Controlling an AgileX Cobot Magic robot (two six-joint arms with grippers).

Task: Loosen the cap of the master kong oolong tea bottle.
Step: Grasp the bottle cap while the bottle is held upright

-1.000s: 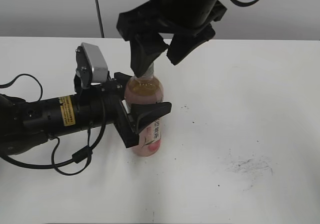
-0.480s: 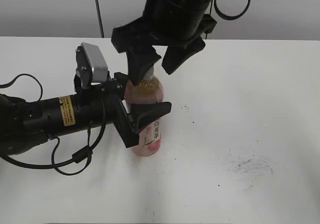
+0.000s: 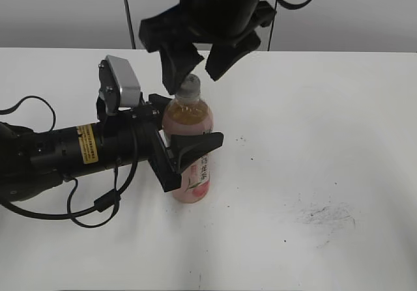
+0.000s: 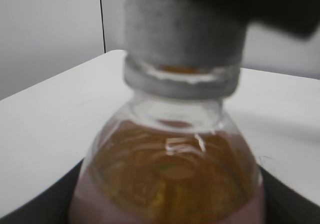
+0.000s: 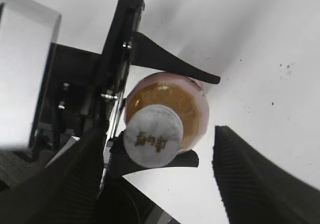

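Note:
The master kong oolong tea bottle (image 3: 190,167) stands upright on the white table, its pink label facing front. My left gripper (image 3: 186,148) is shut on the bottle's body from the left. The white cap (image 3: 189,87) sits on the neck; it shows close up in the left wrist view (image 4: 182,33) and from above with its dark mark in the right wrist view (image 5: 153,135). My right gripper (image 3: 194,63) hangs open just above the cap, its two fingers spread to either side (image 5: 160,184), not touching it. The bottle also shows amber in the left wrist view (image 4: 170,179).
The white table (image 3: 313,141) has dark scuff marks (image 3: 322,214) at the front right. My left arm's body and black cables (image 3: 65,154) lie across the table's left side. A grey wall stands behind.
My right gripper has come off the cap, shifting left. The cap, hidden between its fingers before, now shows. The left gripper and bottle have not moved.

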